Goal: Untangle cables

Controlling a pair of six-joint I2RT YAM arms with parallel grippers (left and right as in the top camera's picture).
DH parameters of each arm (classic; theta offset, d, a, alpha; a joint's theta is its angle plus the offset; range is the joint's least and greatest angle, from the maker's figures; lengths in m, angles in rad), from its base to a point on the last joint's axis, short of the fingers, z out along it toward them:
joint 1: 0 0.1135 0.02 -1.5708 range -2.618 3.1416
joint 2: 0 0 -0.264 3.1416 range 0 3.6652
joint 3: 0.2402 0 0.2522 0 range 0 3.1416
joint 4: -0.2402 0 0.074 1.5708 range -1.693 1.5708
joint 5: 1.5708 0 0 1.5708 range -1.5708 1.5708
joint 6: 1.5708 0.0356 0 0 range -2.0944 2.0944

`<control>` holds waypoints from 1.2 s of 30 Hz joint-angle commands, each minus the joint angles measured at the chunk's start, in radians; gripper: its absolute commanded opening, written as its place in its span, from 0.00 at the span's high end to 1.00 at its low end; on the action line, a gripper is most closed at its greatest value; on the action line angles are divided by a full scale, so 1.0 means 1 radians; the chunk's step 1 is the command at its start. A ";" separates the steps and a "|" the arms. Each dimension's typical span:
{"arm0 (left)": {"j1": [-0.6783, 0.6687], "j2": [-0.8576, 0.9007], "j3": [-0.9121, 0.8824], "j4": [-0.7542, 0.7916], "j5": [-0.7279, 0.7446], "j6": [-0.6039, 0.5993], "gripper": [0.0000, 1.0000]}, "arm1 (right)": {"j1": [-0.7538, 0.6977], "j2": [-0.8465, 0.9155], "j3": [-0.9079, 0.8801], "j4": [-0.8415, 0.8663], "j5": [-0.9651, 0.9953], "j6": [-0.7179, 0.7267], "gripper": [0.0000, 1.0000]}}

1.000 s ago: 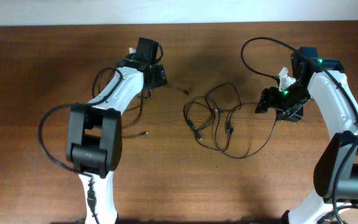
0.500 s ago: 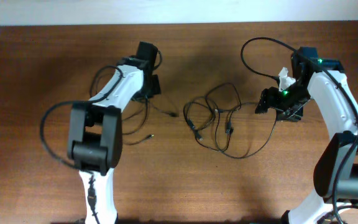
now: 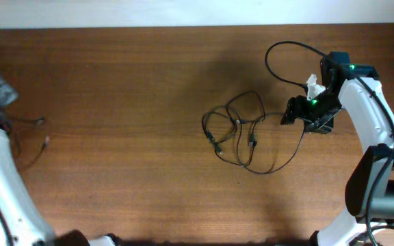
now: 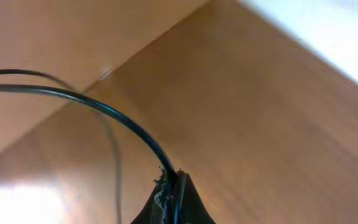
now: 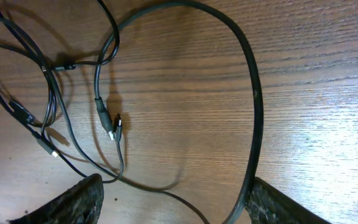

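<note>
At the far left edge of the overhead view, the left arm [image 3: 2,184] stood mostly out of frame. Its wrist camera showed the left end effector [image 4: 174,186] closed tight, clamped on a single cable [image 4: 104,111] that arched up and away from the fingertips. From above, that thin wire [image 3: 26,121] hung in the air near the left edge, with two small plug tips close by and well apart from everything else.

The risk here looked to be the thin pinch. The wire was gripped at the very fingertips, so a fast swing could let it slide out. Its loose ends could also be dragged over the worktop's edge.

In the middle, the tangle of cables [image 3: 238,133] lay as several crossed loops, with plug tips showing among them.

To the right, the right end effector [image 5: 174,186] hovered low with its fingers apart and clamped on nothing. One wide loop [image 5: 253,106] of the tangle ran down toward the right-hand finger [image 5: 278,202]. Thinner strands and plugs lay beyond, toward the left-hand finger.

If it closed here it might catch only that loop, or miss it, since the strand ran near one finger and not centred. A hard pull on one loop could cinch the crossings at the centre tighter instead of freeing them.
</note>
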 commanded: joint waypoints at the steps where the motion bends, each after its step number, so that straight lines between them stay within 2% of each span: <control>1: 0.151 0.116 -0.046 0.002 -0.029 -0.204 1.00 | -0.001 0.002 -0.001 0.000 0.005 0.004 0.26; 3: 0.253 0.257 -0.059 0.003 -0.198 -0.430 1.00 | -0.001 0.002 -0.001 0.000 0.005 0.003 0.26; 4: 0.286 0.310 -0.059 0.006 -0.219 -0.485 1.00 | -0.001 0.002 -0.001 -0.001 0.005 0.003 0.26; 9: 0.390 0.559 -0.059 0.006 -0.193 -0.532 1.00 | -0.001 0.002 -0.001 -0.012 0.005 0.004 0.26; 10: 0.392 0.588 -0.059 0.006 -0.175 -0.532 0.45 | -0.001 0.002 -0.001 -0.011 0.005 0.004 0.26; 11: 0.391 0.613 -0.059 0.002 -0.165 -0.517 0.01 | -0.001 0.002 -0.001 -0.012 0.005 0.003 0.26; 15: 0.391 0.554 -0.056 0.003 -0.153 -0.497 0.01 | -0.001 0.002 -0.001 -0.012 0.005 0.003 0.26; 18: 0.391 0.418 -0.055 0.034 -0.121 -0.497 0.00 | -0.001 0.002 -0.001 -0.011 0.005 0.003 0.26; 19: 0.388 0.359 -0.055 0.054 -0.067 -0.459 0.00 | -0.001 0.002 -0.001 -0.011 0.005 0.003 0.25; 20: 0.384 0.281 -0.055 0.092 0.031 -0.349 0.00 | -0.001 0.002 -0.001 -0.011 0.005 0.003 0.25; 22: 0.383 0.140 -0.055 0.117 0.138 -0.288 0.00 | -0.001 0.002 -0.001 -0.011 0.005 0.003 0.25; 24: 0.341 -0.054 -0.055 0.147 0.316 -0.183 0.00 | -0.001 0.002 -0.001 -0.011 0.005 0.003 0.26; 27: 0.180 -0.190 -0.055 0.108 0.348 -0.127 0.00 | -0.001 0.002 -0.001 -0.011 0.005 0.003 0.26; 29: -0.001 -0.212 -0.056 0.033 0.353 -0.091 0.00 | -0.001 0.002 -0.001 -0.007 0.005 0.003 0.26; 32: -0.345 -0.151 -0.059 -0.030 0.355 -0.050 0.00 | -0.003 -0.004 0.023 -0.001 -0.023 0.005 0.26; 34: -0.548 -0.044 -0.059 -0.034 0.355 -0.046 0.00 | -0.003 -0.060 0.074 -0.005 -0.025 0.068 0.25; 35: -0.607 0.004 -0.059 -0.028 0.355 -0.026 0.00 | -0.007 -0.087 0.087 -0.020 0.021 0.136 0.19; 36: -0.665 0.058 -0.059 -0.019 0.360 -0.005 0.00 | -0.022 -0.121 0.099 -0.055 0.134 0.248 0.19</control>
